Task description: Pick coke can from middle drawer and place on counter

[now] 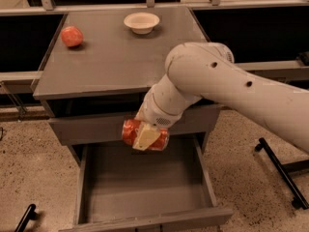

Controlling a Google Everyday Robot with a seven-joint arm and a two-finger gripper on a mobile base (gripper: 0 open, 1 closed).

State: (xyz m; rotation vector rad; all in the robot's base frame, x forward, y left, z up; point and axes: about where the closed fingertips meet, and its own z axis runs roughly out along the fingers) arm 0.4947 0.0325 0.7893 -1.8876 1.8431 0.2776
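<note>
My gripper (146, 135) is shut on the red coke can (130, 131) and holds it sideways in the air, above the open middle drawer (145, 187) and in front of the closed drawer front. The can is just below the level of the counter (116, 57). The drawer's grey floor shows nothing in it. My white arm reaches in from the right and hides the counter's front right corner.
A red-orange apple (72, 36) lies at the counter's back left. A white bowl (141, 22) stands at the counter's back middle. Black metal legs (282, 170) stand on the speckled floor to the right.
</note>
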